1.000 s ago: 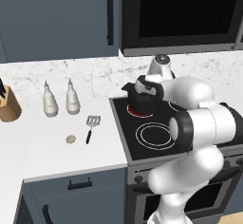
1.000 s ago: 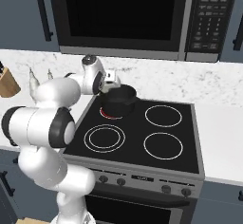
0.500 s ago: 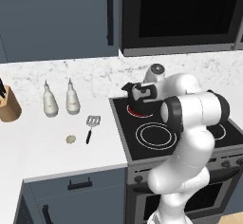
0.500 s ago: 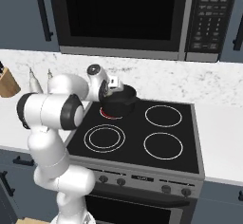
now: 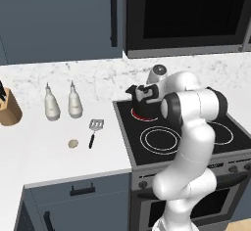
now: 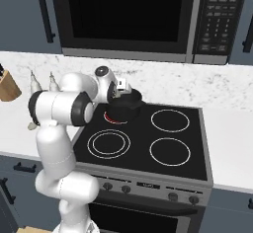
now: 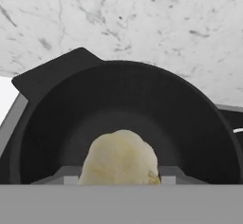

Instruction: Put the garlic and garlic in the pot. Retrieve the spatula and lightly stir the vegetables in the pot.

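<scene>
At lower centre of the hand view, the pincer (image 7: 118, 179) is clamping one garlic (image 7: 121, 159) over the black pot (image 7: 57, 123); another garlic (image 5: 73, 143) is lying on the table (image 5: 44, 156), lower left.

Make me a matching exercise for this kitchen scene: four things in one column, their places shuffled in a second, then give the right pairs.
Things:
1. pot
2. spatula
3. garlic held by the gripper, namely garlic
4. loose garlic

Places:
A. between the finger tips, just above the pot's hollow
B. on the white counter, left of the spatula's handle
C. on the stove's rear left burner, which glows red
D. flat on the counter in front of the two white bottles

Pairs: 1-C, 2-D, 3-A, 4-B
</scene>
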